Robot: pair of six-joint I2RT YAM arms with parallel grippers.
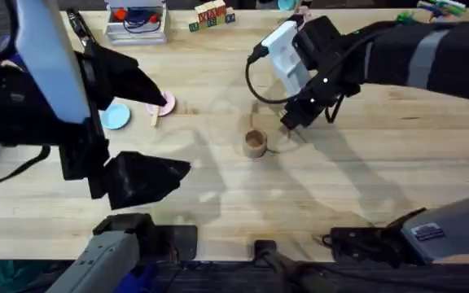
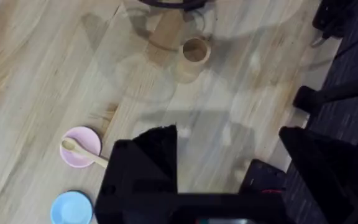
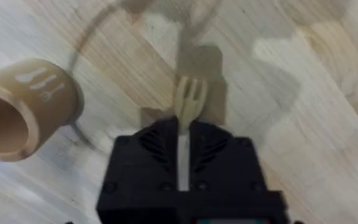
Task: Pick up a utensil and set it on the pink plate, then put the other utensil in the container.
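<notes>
The pink plate [image 2: 86,138] lies on the table with the wooden spoon [image 2: 74,148] across it, the spoon's handle sticking out over the rim. My left gripper [image 2: 229,180] hangs high above the table, open, with nothing between its fingers. The wooden fork [image 3: 190,99] is held tines forward, and my right gripper [image 3: 184,127] is shut on its handle. Just beside the fork stands the brown container [image 3: 23,109], apart from it. From overhead the container [image 1: 255,143] sits mid-table, with the right gripper [image 1: 291,124] a little to its right and behind it. The pink plate [image 1: 166,103] is partly hidden by the left arm.
A light blue plate [image 1: 116,116] lies next to the pink one. At the table's back edge are a white tray [image 1: 137,23], toy blocks [image 1: 212,15] and a green toy [image 1: 442,8]. The raised left arm covers much of the table's left side.
</notes>
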